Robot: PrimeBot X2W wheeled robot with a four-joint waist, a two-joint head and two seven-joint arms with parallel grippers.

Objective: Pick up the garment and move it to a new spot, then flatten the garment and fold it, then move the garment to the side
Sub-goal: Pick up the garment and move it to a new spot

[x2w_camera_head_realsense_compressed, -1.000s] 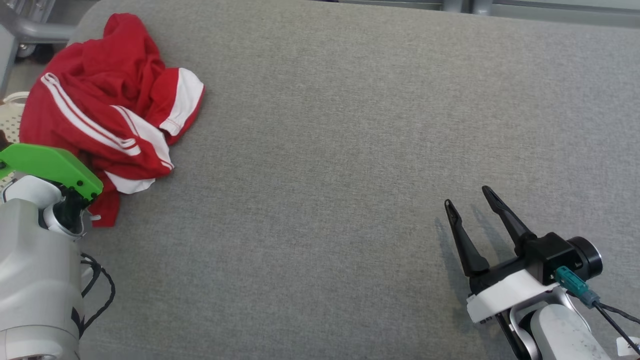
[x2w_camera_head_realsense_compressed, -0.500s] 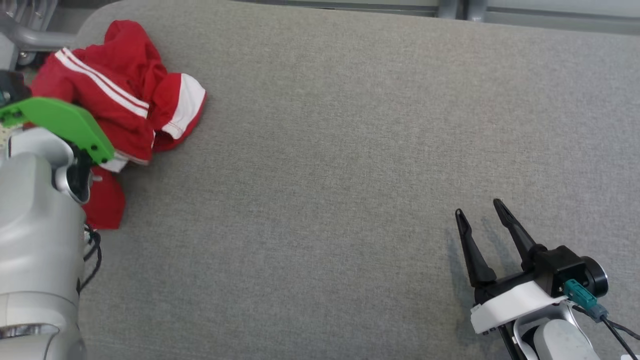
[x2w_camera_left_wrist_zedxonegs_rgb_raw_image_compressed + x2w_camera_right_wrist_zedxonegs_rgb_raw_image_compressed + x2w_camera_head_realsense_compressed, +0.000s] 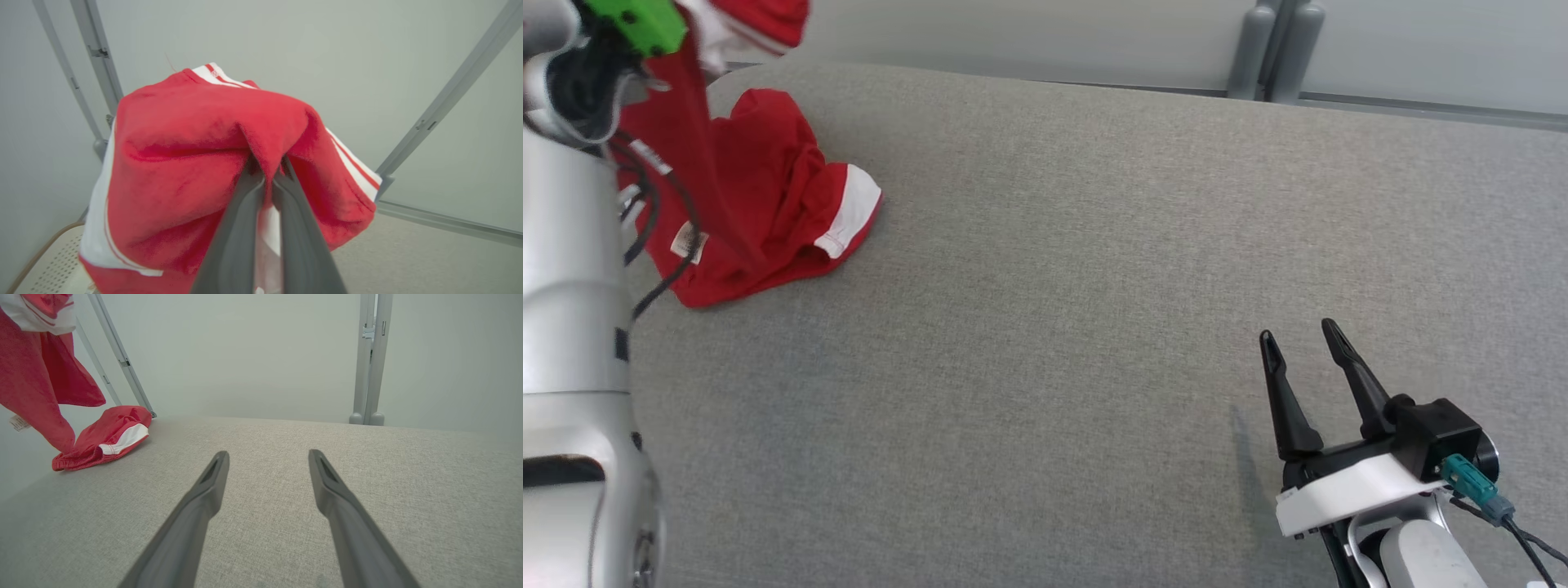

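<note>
The garment [image 3: 768, 204] is red with white bands and lies bunched at the far left of the grey padded table [image 3: 1054, 286]. Part of it is pulled up off the surface in a stretched strip. In the left wrist view my left gripper [image 3: 266, 171] is shut on a fold of the garment [image 3: 184, 163], which drapes over the fingertips. The left arm [image 3: 572, 245] rises along the left edge. My right gripper [image 3: 1294, 329] stands open near the front right, well away from the cloth. In the right wrist view the right gripper [image 3: 267, 452] holds nothing, and the garment [image 3: 36, 375] hangs at the upper left.
Two grey upright posts [image 3: 1270, 49] stand behind the table's far edge against a pale wall. Slanted grey frame rails [image 3: 445, 98] cross the left wrist view. A pale perforated basket [image 3: 49, 261] sits below the table's left end.
My left gripper has shut on the garment and risen, lifting part of it off the table. The head camera has tilted upward. The right gripper stays open in place.
</note>
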